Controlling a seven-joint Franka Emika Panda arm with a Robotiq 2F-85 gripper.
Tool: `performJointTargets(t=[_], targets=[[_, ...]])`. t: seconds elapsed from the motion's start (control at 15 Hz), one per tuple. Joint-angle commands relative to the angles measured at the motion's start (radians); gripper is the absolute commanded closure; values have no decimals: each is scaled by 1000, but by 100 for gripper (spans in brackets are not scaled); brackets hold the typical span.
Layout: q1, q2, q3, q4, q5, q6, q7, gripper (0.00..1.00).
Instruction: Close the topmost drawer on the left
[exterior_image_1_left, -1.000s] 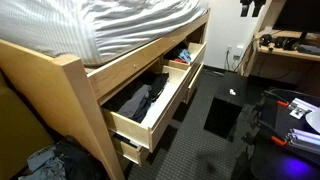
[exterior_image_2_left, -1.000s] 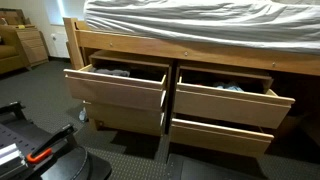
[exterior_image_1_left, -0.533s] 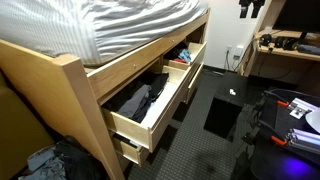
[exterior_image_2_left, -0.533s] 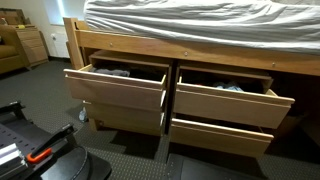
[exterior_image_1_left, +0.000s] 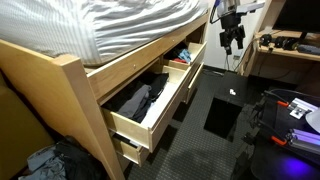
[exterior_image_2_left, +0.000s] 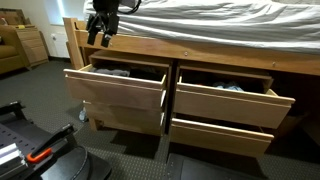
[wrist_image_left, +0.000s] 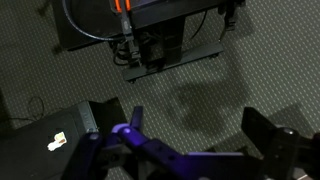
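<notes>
I am looking at a wooden bed frame (exterior_image_2_left: 190, 52) with a striped mattress (exterior_image_2_left: 220, 18) on top and four drawers below, two over two. The one I have to shut, the top left drawer (exterior_image_2_left: 118, 74), is pulled well out. In an exterior view taken from the bed's other end it is the near drawer (exterior_image_1_left: 190, 60). Dark clothing (exterior_image_2_left: 115, 72) lies inside it, low enough that nothing seems to hang over the edge. The gripper (exterior_image_2_left: 98, 40) hangs above and out in front of this drawer, over the open floor, fingers pointing down, touching nothing. Its jaws stand apart and hold nothing. The wrist view shows dark floor and cables, not the drawer. I judge the drawer to be stiff, solid wood, fairly heavy with its load, and likely to slide straight if pushed squarely. I see no handle, so I would not grip it at all. I would press on its flat front panel (exterior_image_2_left: 115, 92) near the middle, since a push at one end could skew and jam it. The top right drawer (exterior_image_2_left: 225, 100) is also open and stays out of this.
</notes>
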Motion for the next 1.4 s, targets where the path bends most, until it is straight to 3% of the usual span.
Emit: performJointTargets(t=[0.0, 0.13, 0.27, 0.4, 0.67, 0.8, 0.87, 0.93, 1.33], targets=[[-2, 26, -6, 24, 0, -11, -1, 0], [-3, 37, -7, 46, 0, -25, -1, 0], [-8, 157, -9, 108, 116, 36, 103, 0], [-7, 239, -11, 80, 184, 226, 162, 0], [-28, 454, 2, 117, 342, 610, 162, 0], [-56, 513, 20, 143, 427, 722, 163, 0], [-56, 514, 10, 147, 447, 735, 199, 0], [-29, 500, 0, 112, 399, 715, 176, 0], [-47, 525, -1, 154, 424, 733, 201, 0]])
